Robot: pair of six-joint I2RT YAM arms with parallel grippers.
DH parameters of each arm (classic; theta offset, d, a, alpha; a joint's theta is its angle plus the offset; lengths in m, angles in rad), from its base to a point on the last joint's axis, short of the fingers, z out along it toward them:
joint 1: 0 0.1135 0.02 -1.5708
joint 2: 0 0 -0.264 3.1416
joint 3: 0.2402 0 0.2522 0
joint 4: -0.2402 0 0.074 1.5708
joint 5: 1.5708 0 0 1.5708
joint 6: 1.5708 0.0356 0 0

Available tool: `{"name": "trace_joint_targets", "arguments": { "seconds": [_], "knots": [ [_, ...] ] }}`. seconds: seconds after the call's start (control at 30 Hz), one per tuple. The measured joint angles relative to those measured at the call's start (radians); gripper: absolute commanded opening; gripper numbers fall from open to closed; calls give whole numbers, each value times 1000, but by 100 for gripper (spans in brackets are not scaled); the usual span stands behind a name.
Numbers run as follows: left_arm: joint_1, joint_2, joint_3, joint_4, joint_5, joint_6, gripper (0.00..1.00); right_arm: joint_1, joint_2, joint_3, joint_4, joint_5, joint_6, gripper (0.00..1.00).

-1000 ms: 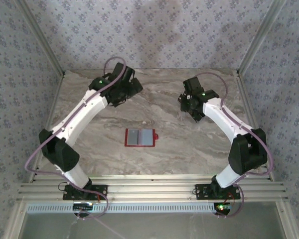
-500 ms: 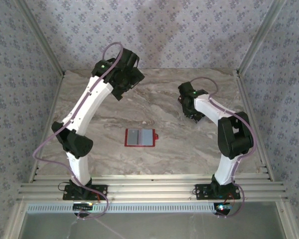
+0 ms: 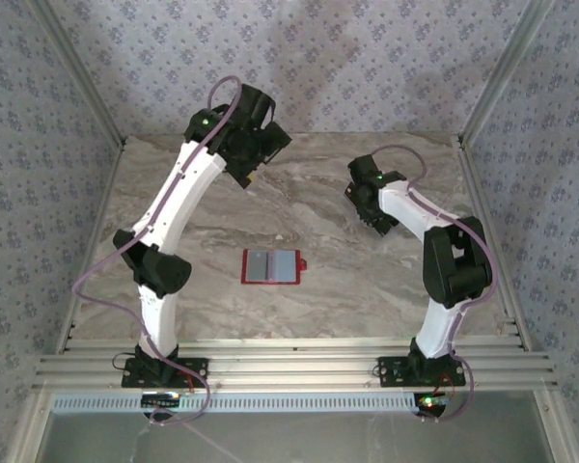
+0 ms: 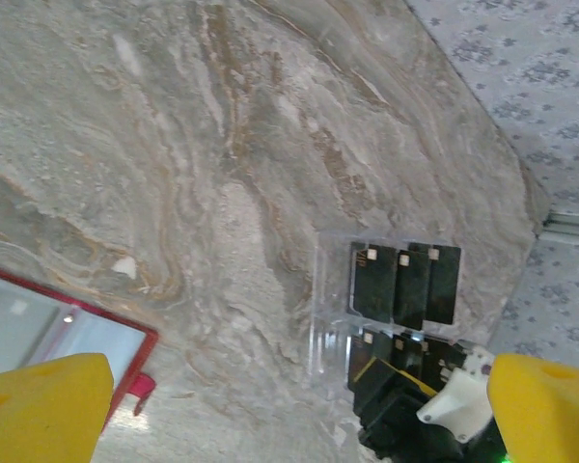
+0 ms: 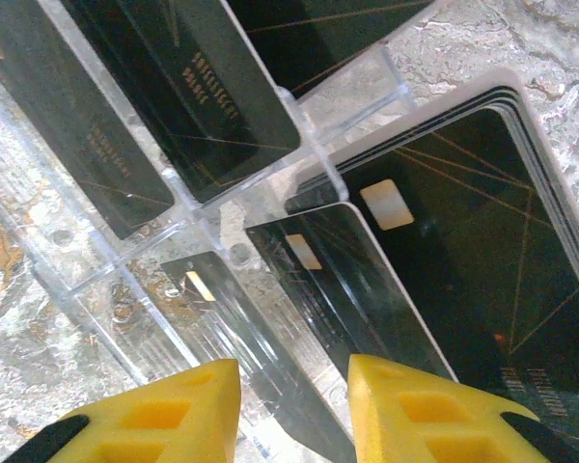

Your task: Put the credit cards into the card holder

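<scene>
The credit cards (image 5: pixel 463 280) were found inside a clear divided tray (image 4: pixel 328 318), sorted in small stacks across its compartments. They leaned rather than lay flat. In the right wrist view the stack in the tray's nearest compartment ran with its long axis on a diagonal, from upper left to lower right, with the chip end uppermost. The right gripper (image 5: pixel 294 415) hung directly over that compartment of the tray. Its jaws were part-way apart and no card was seen pinched between them. The line between the jaws lay across the view, so it met the cards' long edges at a slant rather than square. In my judgement this angle governs the coming pick: the wrist needs turning, or the descent needs shifting toward the stack, before the jaws can close on a single card. The card holder (image 3: pixel 271 266) lay unfolded on the table (image 3: pixel 318 193), grey pockets up, well apart from the tray on its left and nearer the arm bases. The left gripper (image 4: pixel 294 424) was raised well to the left of the tray with its jaws spread fully and holding nothing. The right arm was plainly the nearer to the tray.
</scene>
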Motion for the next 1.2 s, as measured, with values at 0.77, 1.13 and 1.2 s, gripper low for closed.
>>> {"name": "trace_joint_targets", "arguments": {
  "seconds": [0.77,1.13,1.2],
  "knots": [
    [0,56,32,13,103,-24,100,8,37,5,7,-22,-23,10],
    [0,56,61,47,167,-34,100,11,37,13,2,-43,-26,0],
    [0,56,61,47,183,-35,100,11,37,17,-1,-50,-26,0]
  ]
}}
